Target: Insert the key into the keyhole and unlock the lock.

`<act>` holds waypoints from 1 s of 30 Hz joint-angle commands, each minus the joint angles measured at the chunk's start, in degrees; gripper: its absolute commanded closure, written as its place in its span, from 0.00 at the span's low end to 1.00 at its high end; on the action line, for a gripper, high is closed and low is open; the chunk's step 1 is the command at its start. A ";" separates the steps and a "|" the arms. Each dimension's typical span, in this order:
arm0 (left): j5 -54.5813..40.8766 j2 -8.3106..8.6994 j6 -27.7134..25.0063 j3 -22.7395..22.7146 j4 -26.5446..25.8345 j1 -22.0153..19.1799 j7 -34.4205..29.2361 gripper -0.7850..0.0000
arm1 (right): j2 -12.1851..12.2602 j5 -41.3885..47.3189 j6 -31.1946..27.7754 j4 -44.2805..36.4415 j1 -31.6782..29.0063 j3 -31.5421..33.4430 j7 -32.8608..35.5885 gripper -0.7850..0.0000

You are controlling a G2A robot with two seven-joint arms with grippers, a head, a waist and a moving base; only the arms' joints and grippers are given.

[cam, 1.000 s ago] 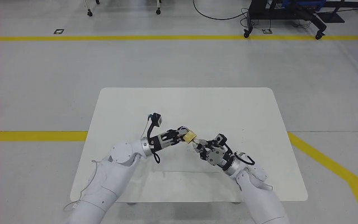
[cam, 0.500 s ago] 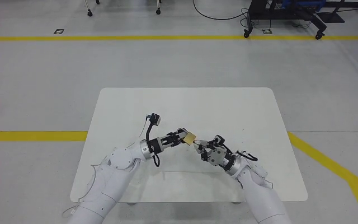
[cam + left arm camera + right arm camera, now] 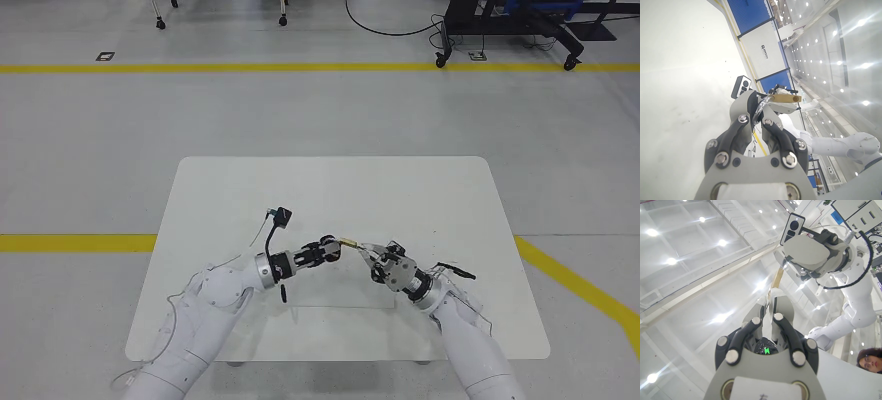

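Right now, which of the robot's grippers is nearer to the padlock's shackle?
Left. The left gripper is shut on the shackle itself; the right gripper, shut on the key, sits at the opposite end of the brass body, apart from the shackle.

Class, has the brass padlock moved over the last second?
Yes. The brass padlock shifted slightly toward the right edge of the table, turning edge-on.

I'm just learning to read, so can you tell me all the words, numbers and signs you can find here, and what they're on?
White standing panel: a dark logo and one brand word; I don't read brands out.
Right gripper base: a green mark, no letters; its white label is cut off, unreadable.
Small floor plate: too small to read.
Lock: no print to see.
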 commanded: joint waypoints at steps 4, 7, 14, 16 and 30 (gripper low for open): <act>-0.08 0.36 1.92 -0.47 -0.20 0.24 -1.13 1.00 | 0.07 -0.42 -5.30 -1.23 -0.85 1.16 -3.50 0.00; 0.47 0.66 4.09 -0.98 -0.29 0.23 -1.58 1.00 | 0.13 -1.86 -11.62 -3.26 -2.27 2.28 -6.14 0.00; 12.01 1.38 10.43 -0.24 -0.50 -0.03 1.47 1.00 | 0.10 -8.35 -29.38 -10.58 -7.77 4.08 -12.46 0.00; 17.67 1.37 13.26 1.24 -0.77 0.04 3.43 1.00 | -0.03 -9.88 -32.36 -12.34 -9.11 3.72 -14.29 0.00; 24.19 0.34 19.68 5.17 0.84 -2.02 6.91 0.00 | -0.08 -12.40 -34.51 -13.46 -9.91 3.42 -16.54 0.00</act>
